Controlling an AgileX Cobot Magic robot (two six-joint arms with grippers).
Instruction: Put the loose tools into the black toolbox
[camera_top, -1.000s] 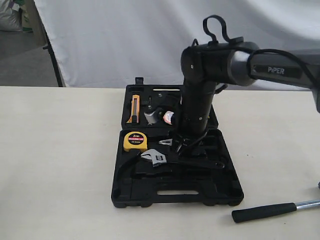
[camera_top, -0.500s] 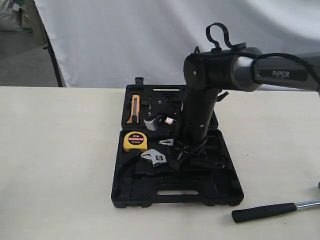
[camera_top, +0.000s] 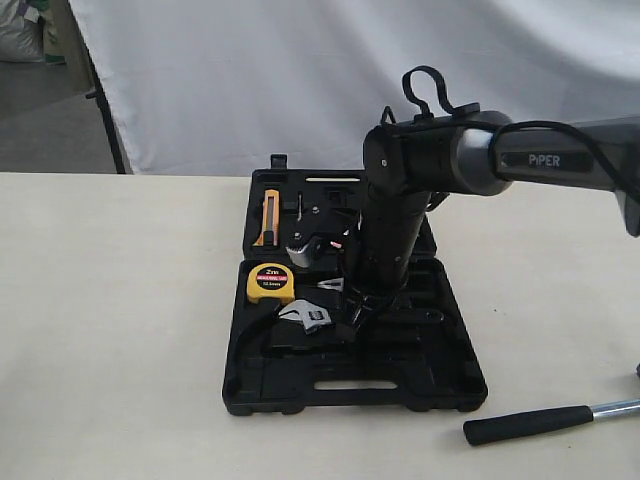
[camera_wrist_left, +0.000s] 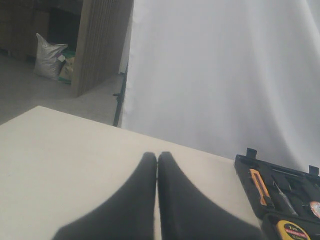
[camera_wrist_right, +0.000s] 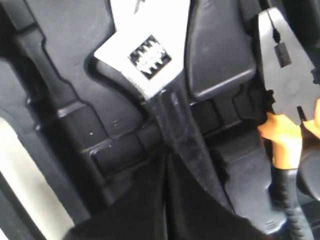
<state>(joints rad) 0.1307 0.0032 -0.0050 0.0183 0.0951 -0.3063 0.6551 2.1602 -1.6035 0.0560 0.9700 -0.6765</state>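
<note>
The black toolbox (camera_top: 440, 385) lies open on the tabletop (camera_top: 120, 300), with its two halves flat and the slot-shaped handle cutout on the front edge. In the exterior view, the right arm reaches down into the front half, and the right end effector (camera_wrist_right: 167, 157) sits low over the moulded recesses. We see its fingers (camera_wrist_right: 145, 200) pressed together with no gap and nothing clamped between them. The silver adjustable wrench (camera_wrist_right: 145, 55) lies in the front half of the toolbox. Its head points away from the fingertips and its dark handle runs back alongside them. We cannot tell whether the handle touches them. The orange-handled pliers (camera_wrist_right: 282, 145) lie just beside the wrench in the same half. The yellow tape measure (camera_top: 271, 282) occupies the left rear corner of the front half, near the wrench head. An orange utility knife (camera_top: 270, 217) rests in the rear half. The small tape roll (camera_top: 344, 240) shows only as a sliver in the rear half, mostly hidden by the arm. The claw hammer (camera_top: 528, 424) lies on the tabletop outside the toolbox, near its front right corner. Only the black grip and part of the steel shaft are in view. The left end effector (camera_wrist_left: 157, 157) is closed and empty above bare tabletop, well apart from the toolbox.
</note>
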